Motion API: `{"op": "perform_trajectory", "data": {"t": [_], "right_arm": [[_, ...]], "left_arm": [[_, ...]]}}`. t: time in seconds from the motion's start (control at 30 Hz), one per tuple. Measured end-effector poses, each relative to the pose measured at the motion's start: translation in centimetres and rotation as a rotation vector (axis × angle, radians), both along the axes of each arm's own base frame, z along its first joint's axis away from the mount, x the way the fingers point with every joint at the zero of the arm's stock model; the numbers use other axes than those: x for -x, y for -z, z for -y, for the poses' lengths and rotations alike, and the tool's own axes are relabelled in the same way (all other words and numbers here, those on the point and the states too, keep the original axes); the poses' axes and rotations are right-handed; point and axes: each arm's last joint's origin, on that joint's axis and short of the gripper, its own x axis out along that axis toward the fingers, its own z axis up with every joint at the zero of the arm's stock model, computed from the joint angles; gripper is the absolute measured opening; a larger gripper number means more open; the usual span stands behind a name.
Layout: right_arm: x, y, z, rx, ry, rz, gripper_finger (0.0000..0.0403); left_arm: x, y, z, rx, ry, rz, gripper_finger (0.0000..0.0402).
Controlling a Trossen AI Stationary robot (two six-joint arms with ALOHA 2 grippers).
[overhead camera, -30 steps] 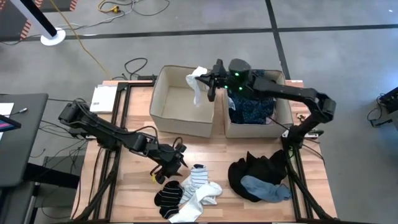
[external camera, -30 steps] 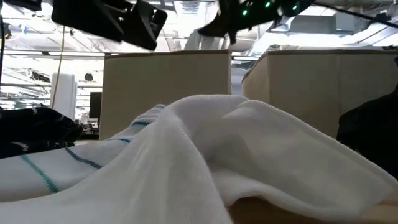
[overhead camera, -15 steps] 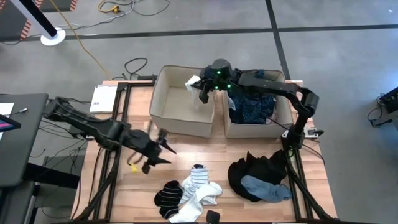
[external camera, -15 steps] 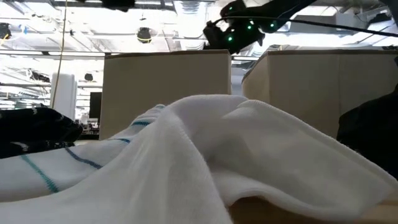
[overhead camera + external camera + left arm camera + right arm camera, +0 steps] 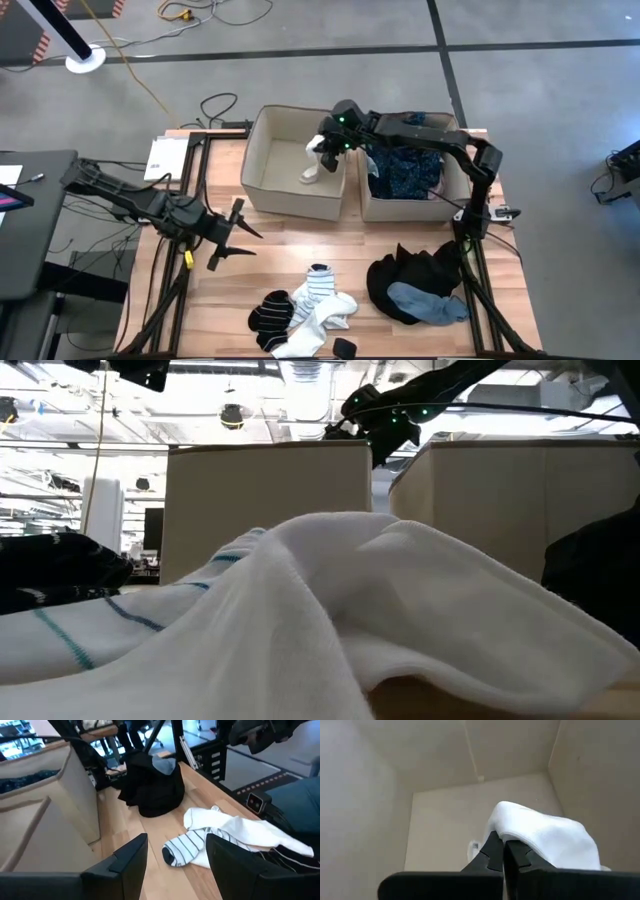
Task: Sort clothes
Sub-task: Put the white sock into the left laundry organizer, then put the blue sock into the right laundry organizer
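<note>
My right gripper (image 5: 327, 148) is inside the top of the left beige bin (image 5: 265, 185), shut on a white sock (image 5: 312, 167). It also shows over the bin's rim in the low view (image 5: 375, 432). My left gripper (image 5: 238, 230) is open and empty above the table's left part, away from the pile of striped and white socks (image 5: 303, 310). That pile fills the low view's foreground (image 5: 400, 590) and shows in the left wrist view (image 5: 220, 835). A black pile with a light blue piece (image 5: 415, 285) lies on the table at the right. My right gripper pinches the white sock's upper end (image 5: 520, 831) between its two fingers, coming from above and pointing down into the bin. The sock hangs below the fingers over the bin's floor (image 5: 445, 820). Whether its lower end touches the floor, I cannot tell.
The right beige bin (image 5: 455, 200) holds a dark blue patterned garment (image 5: 405, 175). A small dark thing (image 5: 343, 347) lies at the table's near edge. Bare wood (image 5: 330, 240) shows between the bins and the piles.
My right gripper has carried the white sock down, from above the left bin into it. My left gripper has drawn back from the sock pile, up and toward the table's left edge.
</note>
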Motion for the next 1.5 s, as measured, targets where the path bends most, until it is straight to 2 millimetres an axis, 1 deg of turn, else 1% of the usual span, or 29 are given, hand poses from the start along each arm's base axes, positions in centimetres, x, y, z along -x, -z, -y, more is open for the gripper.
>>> {"op": "perform_trajectory", "data": {"t": [0.07,0.13,0.2,0.3,0.5,0.57,0.63,0.73,0.83,0.97,1.07,1.17,1.23,1.3,1.37,1.4,1.43,1.5], "right_arm": [[0.1,0.0,-0.1,-0.017,-0.006,-0.009,0.0013],[0.1,-0.1,-0.2,-0.022,-0.006,-0.003,0.0028],[0.1,-0.4,-0.4,-0.024,-0.006,0.003,0.0052],[0.3,-1.0,-0.8,-0.018,-0.012,0.014,0.0102],[1.7,-4.6,-2.2,0.016,-0.027,0.082,0.0219],[2.4,-6.1,-3.0,0.029,-0.038,0.111,0.0248],[3.3,-7.8,-4.0,0.044,-0.050,0.142,0.0267],[4.6,-9.8,-5.2,0.057,-0.066,0.179,0.0275],[5.8,-11.1,-6.4,0.056,-0.081,0.182,0.0276],[7.1,-12.0,-7.1,0.050,-0.084,0.162,0.0276],[6.8,-11.7,-7.2,0.073,-0.053,0.138,0.0276],[6.2,-10.0,-7.6,0.043,-0.119,0.032,0.0276],[5.7,-8.7,-7.6,0.059,-0.127,-0.049,0.0276],[5.3,-8.3,-7.0,0.121,-0.003,-0.075,0.0276],[4.9,-8.6,-6.2,0.154,0.108,-0.037,0.0276],[4.6,-8.8,-5.9,0.150,0.128,0.005,0.0276],[4.3,-8.7,-5.7,0.134,0.127,0.031,0.0276],[3.7,-8.3,-5.9,0.056,0.029,0.064,0.0276]], "left_arm": [[0.1,0.1,0.0,0.004,0.000,0.008,0.0195],[0.1,0.0,0.0,0.005,0.001,0.009,0.0195],[0.1,-0.1,0.0,0.008,0.020,0.022,0.0195],[0.0,-0.3,0.2,0.011,0.048,0.045,0.0195],[0.0,-0.3,0.2,0.002,0.058,0.052,0.0195],[0.0,-0.3,0.2,0.002,0.058,0.053,0.0195],[0.0,-0.3,0.2,-0.002,0.058,0.053,0.0195],[0.0,-0.3,0.2,-0.011,0.061,0.056,0.0195],[-0.1,-0.3,0.2,-0.022,0.063,0.061,0.0195],[-0.3,-0.5,0.3,-0.030,0.066,0.083,0.0195],[-0.3,-0.6,0.3,-0.041,0.069,0.098,0.0195],[-0.3,-0.7,0.3,-0.039,0.069,0.115,0.0195],[-0.3,-0.7,0.3,-0.038,0.069,0.117,0.0195],[-0.3,-0.7,0.3,-0.035,0.068,0.116,0.0195],[-0.3,-0.8,0.3,-0.031,0.067,0.117,0.0195],[-0.3,-0.8,0.3,-0.030,0.067,0.119,0.0195],[-0.3,-0.8,0.3,-0.027,0.067,0.125,0.0195],[-0.3,-0.9,0.3,-0.020,0.065,0.133,0.0195]]}}
